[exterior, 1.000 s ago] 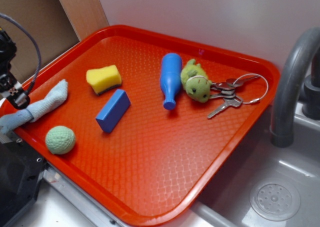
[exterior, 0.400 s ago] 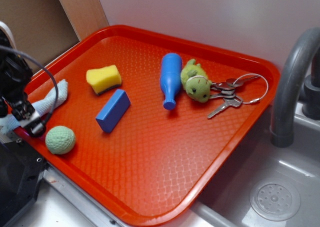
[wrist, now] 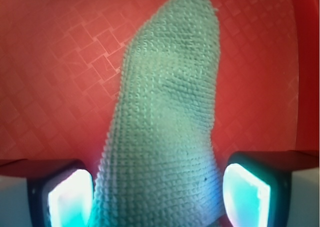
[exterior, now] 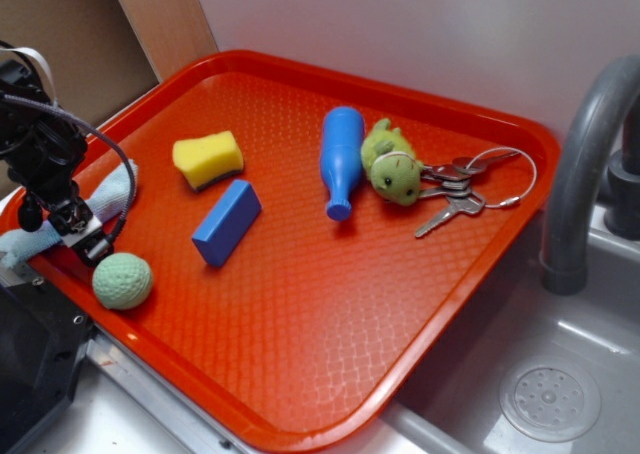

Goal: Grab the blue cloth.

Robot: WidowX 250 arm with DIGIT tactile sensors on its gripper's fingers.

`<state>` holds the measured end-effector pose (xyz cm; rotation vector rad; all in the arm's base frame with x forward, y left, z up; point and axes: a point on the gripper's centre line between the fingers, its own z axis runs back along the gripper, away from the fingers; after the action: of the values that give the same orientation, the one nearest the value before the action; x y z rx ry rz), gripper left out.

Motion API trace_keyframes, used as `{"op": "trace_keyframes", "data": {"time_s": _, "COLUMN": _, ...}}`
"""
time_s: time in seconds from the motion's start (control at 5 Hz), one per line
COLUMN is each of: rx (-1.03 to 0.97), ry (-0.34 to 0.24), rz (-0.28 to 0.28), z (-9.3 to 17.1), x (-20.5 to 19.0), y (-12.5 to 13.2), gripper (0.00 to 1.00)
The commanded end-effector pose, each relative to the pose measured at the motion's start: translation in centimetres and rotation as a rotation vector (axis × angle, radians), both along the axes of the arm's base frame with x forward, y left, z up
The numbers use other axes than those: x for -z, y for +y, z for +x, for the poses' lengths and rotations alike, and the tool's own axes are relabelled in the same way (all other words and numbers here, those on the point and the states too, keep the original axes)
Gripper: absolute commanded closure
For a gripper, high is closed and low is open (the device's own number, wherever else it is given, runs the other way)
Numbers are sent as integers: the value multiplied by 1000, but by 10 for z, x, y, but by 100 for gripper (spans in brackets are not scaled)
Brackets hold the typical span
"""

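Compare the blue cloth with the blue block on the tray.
The blue cloth is pale blue-grey, the blue block deep blue. The cloth is soft looped fabric, long and limp; the block is a rigid, sharp-edged rectangle. The cloth lies between the open tool at the tray's left edge; the block sits free, further in. Both lie flat.

The exterior view looked down obliquely across the whole red tray (exterior: 480, 264); the wrist view faced straight down, close over its left edge, shared by both.

Blue cloth (wrist: 165, 127) looks knitted, nubbly, matt; red tray (exterior: 330, 304) is glossy textured plastic
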<state>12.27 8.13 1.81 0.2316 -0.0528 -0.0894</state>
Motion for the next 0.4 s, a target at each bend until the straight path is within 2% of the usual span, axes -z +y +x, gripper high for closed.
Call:
{"op": "trace_keyframes", "data": {"time_s": 0.0, "rx": -30, "ry": 47, "rz": -52, "z": 2, "x": 7, "y": 7, "gripper": 0}}
{"op": "trace_keyframes", "data": {"time_s": 0.2, "rx": -43, "ry": 38, "rz": -39, "z": 6, "x": 6, "y": 10, "gripper": 100}}
